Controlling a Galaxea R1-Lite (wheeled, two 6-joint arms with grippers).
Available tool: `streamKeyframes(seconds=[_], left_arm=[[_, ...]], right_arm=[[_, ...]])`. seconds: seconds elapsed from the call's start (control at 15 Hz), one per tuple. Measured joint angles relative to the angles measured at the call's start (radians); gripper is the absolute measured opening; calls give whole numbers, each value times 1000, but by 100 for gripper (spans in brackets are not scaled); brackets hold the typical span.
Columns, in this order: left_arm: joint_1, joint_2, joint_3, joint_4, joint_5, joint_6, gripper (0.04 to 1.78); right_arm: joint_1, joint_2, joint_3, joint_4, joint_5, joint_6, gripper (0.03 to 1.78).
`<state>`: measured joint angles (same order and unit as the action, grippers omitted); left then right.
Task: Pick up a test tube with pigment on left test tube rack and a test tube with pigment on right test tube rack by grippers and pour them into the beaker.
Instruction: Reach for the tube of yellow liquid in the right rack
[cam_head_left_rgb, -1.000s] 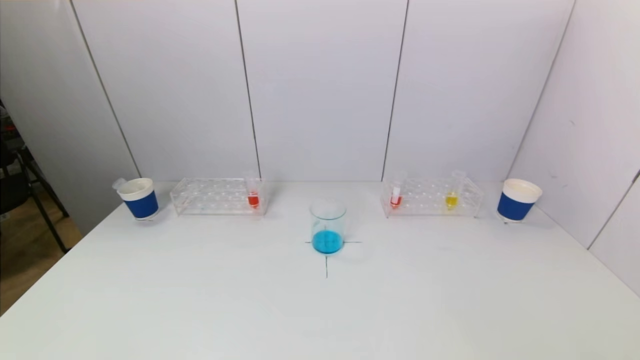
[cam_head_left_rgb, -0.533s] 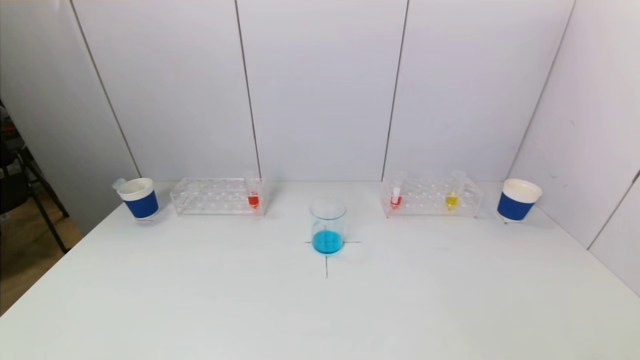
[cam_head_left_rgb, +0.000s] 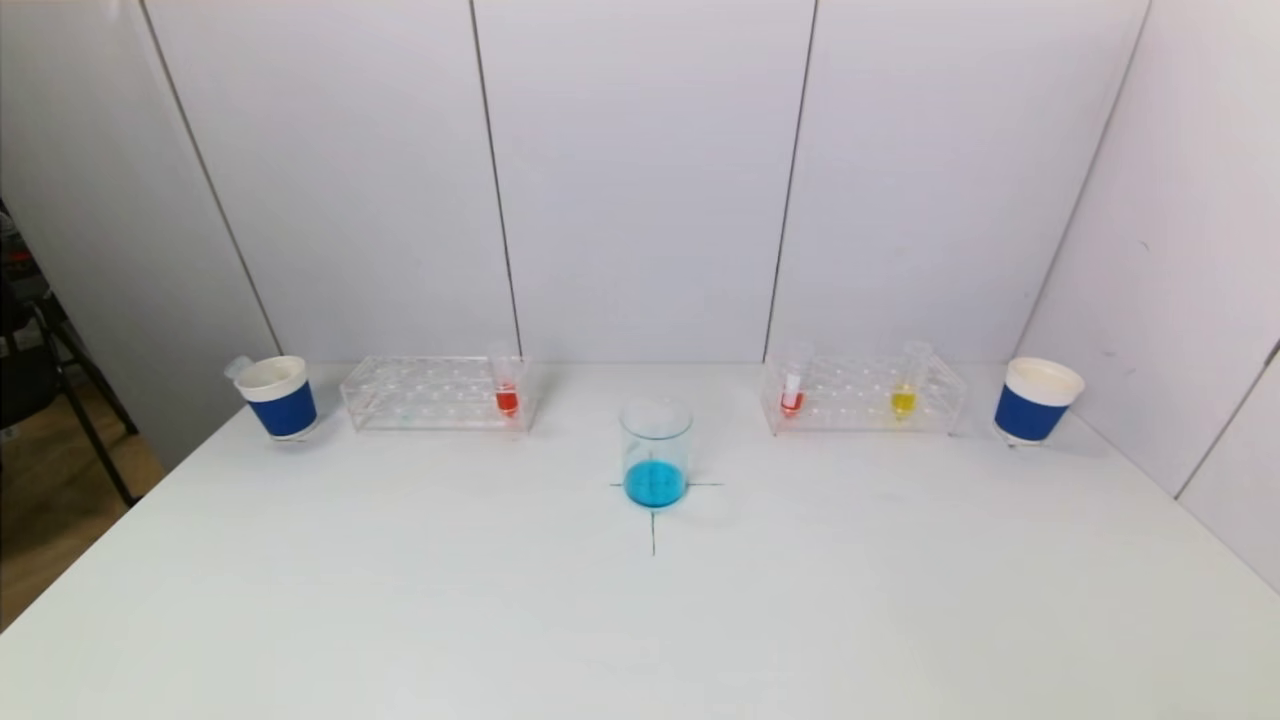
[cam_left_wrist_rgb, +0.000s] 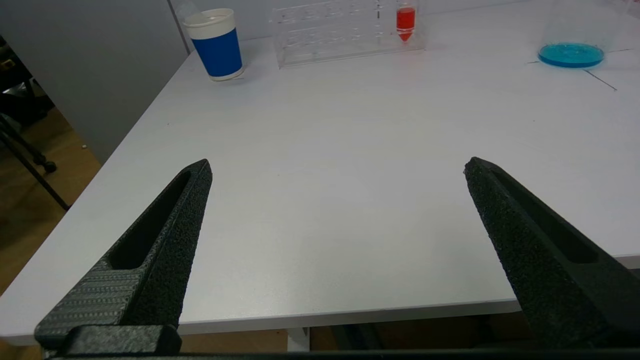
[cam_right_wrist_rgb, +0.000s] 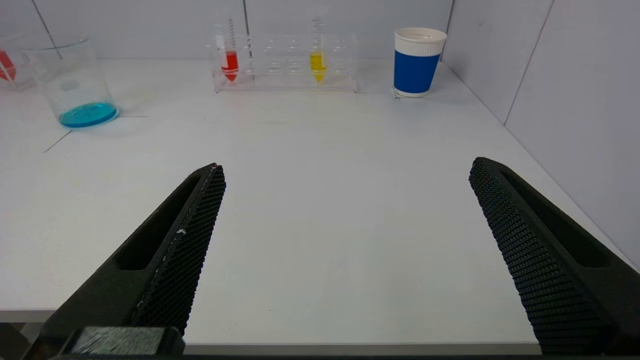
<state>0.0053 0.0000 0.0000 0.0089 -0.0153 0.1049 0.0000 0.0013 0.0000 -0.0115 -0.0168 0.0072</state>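
still nothing has moved around the beaker (cam_head_left_rgb: 656, 452).

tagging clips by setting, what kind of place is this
Probably a mock chemistry bench: two clear test tube racks with coloured tubes, and a beaker of blue liquid on a white table, plain panel walls behind.

Blue cup (cam_head_left_rgb: 280, 398) far left, blue cup (cam_head_left_rgb: 1036, 401) far right.
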Motion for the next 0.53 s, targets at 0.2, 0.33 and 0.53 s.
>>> streamKeyframes(seconds=[0.2,0.33,0.53], left_arm=[[0,0,0,0,0,0,176],[0,0,0,0,0,0,176],[0,0,0,0,0,0,176]], right_arm=[[0,0,-2,-9,-5,-9,177],[0,0,-36,1,-4,-14,177],[0,3,-150,44,0,-25,177]])
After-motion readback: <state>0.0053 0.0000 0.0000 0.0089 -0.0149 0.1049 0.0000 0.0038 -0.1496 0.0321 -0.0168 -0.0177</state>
